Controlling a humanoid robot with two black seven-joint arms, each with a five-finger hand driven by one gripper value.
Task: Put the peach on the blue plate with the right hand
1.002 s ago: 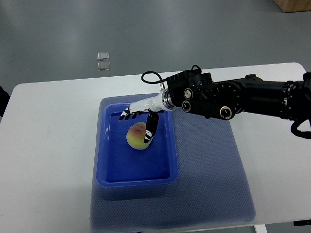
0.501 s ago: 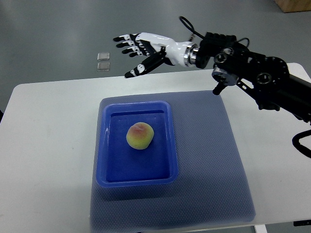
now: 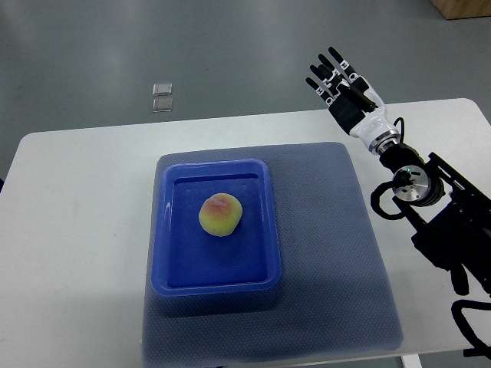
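Peach [image 3: 221, 215] sits inside the blue plate [image 3: 165, 230], near its centre.
Right hand [image 3: 345, 88] is raised beyond the table's [image 3: 77, 230] far edge, well apart, fingers spread (holding nothing).

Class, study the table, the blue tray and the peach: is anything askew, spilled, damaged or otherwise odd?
Nothing stands out. The peach sits whole inside the blue tray, which lies square on the blue mat. No spill shows. The right hand is open and empty, off beyond the table's far edge.
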